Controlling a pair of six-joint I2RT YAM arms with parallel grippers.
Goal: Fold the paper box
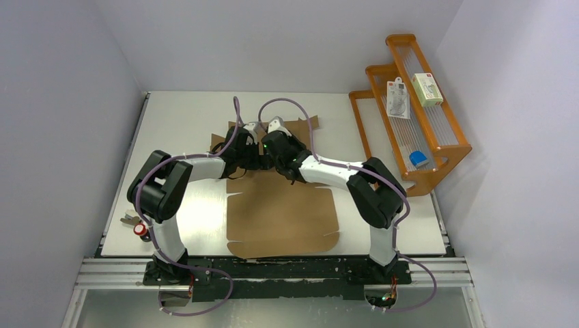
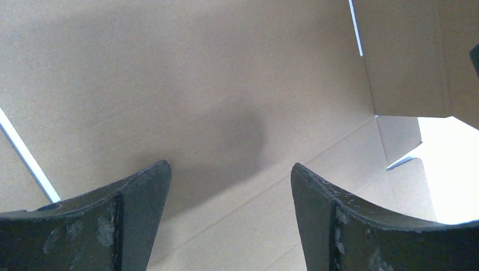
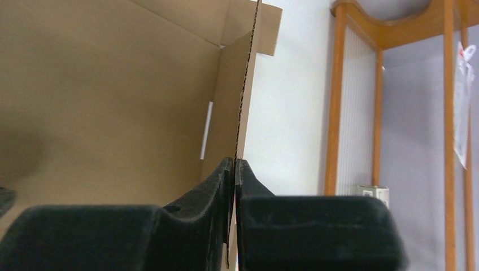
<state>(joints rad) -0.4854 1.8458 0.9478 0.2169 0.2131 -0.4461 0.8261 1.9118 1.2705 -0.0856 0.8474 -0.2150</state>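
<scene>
The paper box (image 1: 280, 219) is a brown cardboard sheet lying mostly flat in the middle of the table, and its far part is raised where both arms meet. My right gripper (image 1: 274, 142) is shut on the thin edge of an upright side flap (image 3: 242, 96); in the right wrist view the corrugated edge runs down between the closed fingers (image 3: 234, 165). My left gripper (image 1: 246, 147) is open, its fingers spread wide (image 2: 230, 175) just above the inner face of the cardboard panel (image 2: 169, 84). Nothing is between them.
An orange wire-fronted rack (image 1: 416, 137) stands at the right of the table, holding small white packages (image 1: 398, 98) and a blue item (image 1: 418, 159). It also fills the right side of the right wrist view (image 3: 339, 113). Small red and metal objects (image 1: 136, 224) lie at the table's left edge.
</scene>
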